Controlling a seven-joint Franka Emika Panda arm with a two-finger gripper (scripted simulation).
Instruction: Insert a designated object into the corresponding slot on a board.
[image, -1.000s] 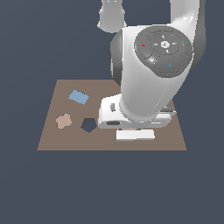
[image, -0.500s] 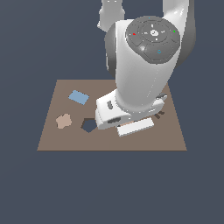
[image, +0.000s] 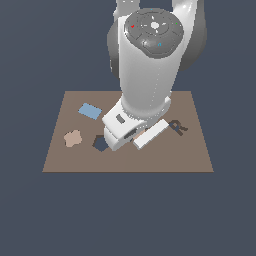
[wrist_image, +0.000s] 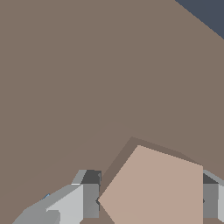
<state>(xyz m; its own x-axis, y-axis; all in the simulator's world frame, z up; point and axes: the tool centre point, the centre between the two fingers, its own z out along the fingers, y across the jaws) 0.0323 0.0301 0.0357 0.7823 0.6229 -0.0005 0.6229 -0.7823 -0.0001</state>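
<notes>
In the wrist view the light-tan pentagon piece (wrist_image: 153, 175) fills the gap of my gripper (wrist_image: 148, 200). Its sides touch the grey fingers (wrist_image: 89, 199), so the gripper is shut on it. The dark band along the piece's edge is its own shaded side. In the exterior view the arm's hand (image: 131, 131) hides most of the piece and the fingers. The dark navy pentagon slot (image: 100, 143) lies on the board (image: 165, 157) right beside the hand on the exterior view's left, partly covered by it.
A tan lobed blob (image: 73, 138) and a light blue rectangle (image: 90, 111) lie on the board's left part in the exterior view. A dark brown letter R (image: 178, 126) lies toward its right. The board's edge and the dark floor (wrist_image: 205, 13) show in the wrist view.
The arm has swung towards the exterior view's left, carrying the hand closer to the navy slot. The R, hidden before, now shows.
</notes>
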